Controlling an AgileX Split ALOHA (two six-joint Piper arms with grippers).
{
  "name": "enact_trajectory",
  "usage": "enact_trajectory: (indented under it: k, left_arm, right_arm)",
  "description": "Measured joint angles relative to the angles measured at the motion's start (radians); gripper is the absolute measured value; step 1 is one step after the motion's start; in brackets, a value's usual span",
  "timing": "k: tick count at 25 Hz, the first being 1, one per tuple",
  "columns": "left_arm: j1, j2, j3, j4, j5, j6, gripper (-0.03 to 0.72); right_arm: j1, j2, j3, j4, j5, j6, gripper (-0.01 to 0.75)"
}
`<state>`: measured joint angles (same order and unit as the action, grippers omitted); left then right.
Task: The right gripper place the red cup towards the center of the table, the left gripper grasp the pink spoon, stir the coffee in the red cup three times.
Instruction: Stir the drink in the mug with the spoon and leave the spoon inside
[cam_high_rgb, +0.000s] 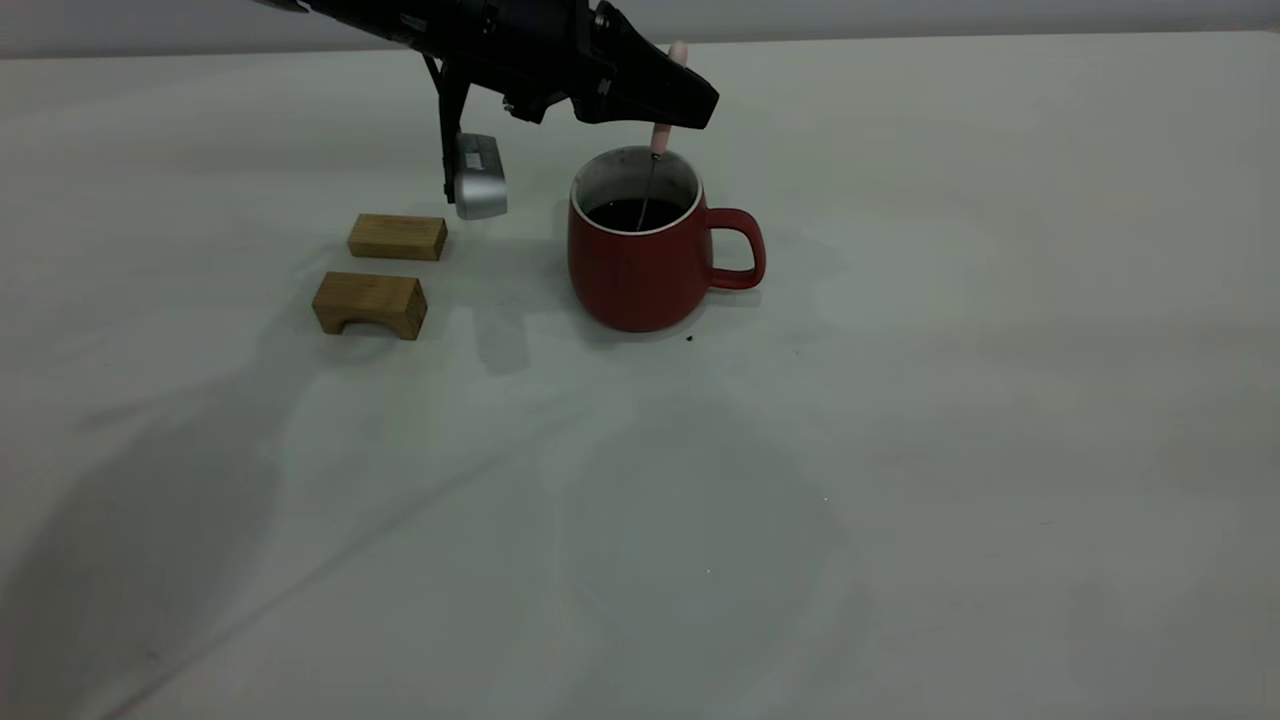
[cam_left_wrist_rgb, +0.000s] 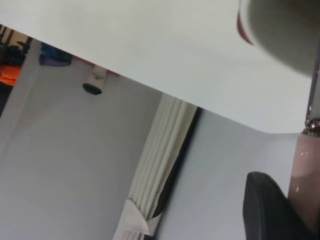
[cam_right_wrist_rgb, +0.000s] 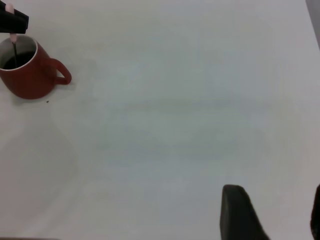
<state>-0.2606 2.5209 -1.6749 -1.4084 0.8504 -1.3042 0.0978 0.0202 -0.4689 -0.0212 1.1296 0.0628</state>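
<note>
Pink spoon (cam_high_rgb: 657, 140) upright, clamped in left gripper (cam_high_rgb: 678, 100) | bowl dipped in red cup (cam_high_rgb: 640, 262), frame centre, for stirring | right gripper (cam_right_wrist_rgb: 272, 215) parked, jaws apart, empty.

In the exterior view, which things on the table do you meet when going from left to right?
Arched wooden block → flat rectangular wooden block → rounded dark-red cup, with the slim pink spoon held in it by the left pincer.

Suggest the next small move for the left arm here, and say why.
Probably let go of the pink spoon inside the red cup. The left gripper holds the spoon upright above the rim, its metal neck reaching into the coffee. The right gripper is well clear, jaws open.
</note>
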Motion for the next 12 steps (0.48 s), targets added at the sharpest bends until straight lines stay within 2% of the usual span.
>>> enact_trajectory:
  k: [5, 8, 10, 12]
  left_arm:
    - [0.000, 0.000, 0.000, 0.023, -0.013, -0.006, 0.178]
    - [0.000, -0.001, 0.000, 0.047, -0.019, 0.025, 0.302]
    - [0.000, -0.005, 0.000, 0.067, -0.025, 0.085, 0.397]
    - [0.000, -0.017, 0.000, 0.097, -0.033, 0.186, 0.460]
  right_arm:
    - [0.000, 0.000, 0.000, 0.000, 0.000, 0.000, 0.389]
    - [0.000, 0.000, 0.000, 0.000, 0.000, 0.000, 0.389]
    - [0.000, 0.000, 0.000, 0.000, 0.000, 0.000, 0.389]
    - [0.000, 0.000, 0.000, 0.000, 0.000, 0.000, 0.389]
